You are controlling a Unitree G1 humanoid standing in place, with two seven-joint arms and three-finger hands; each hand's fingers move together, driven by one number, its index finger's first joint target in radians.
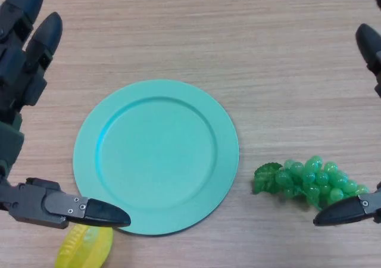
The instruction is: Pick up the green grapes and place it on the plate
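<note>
Head view looks straight down on a wooden surface (268,41) with a round plate (156,156) in the middle. The plate is light green-blue and has nothing on it. The green grapes (314,181) lie on the wood to the right of the plate, near its rim but not touching it. The bunch lies on its side, and its leafy end (266,178) points toward the plate. The left hand (24,53) comes in along the left edge. Its two thick black fingers (44,36) are straight and point up the picture, and its thumb (98,212) sticks out low down, with its tip over the bottom left rim of the plate. So this hand is spread wide and holds nothing. A yellow fruit (85,247) (it has ridges, a bit like a star fruit) sits at the bottom edge, just under that thumb and partly hidden by it. The right hand (369,44) shows only a little at the right edge. One dark finger is up high, and its thumb (345,211) lies low, just below the grapes, maybe touching them. It is spread wide too, and it holds nothing.
</note>
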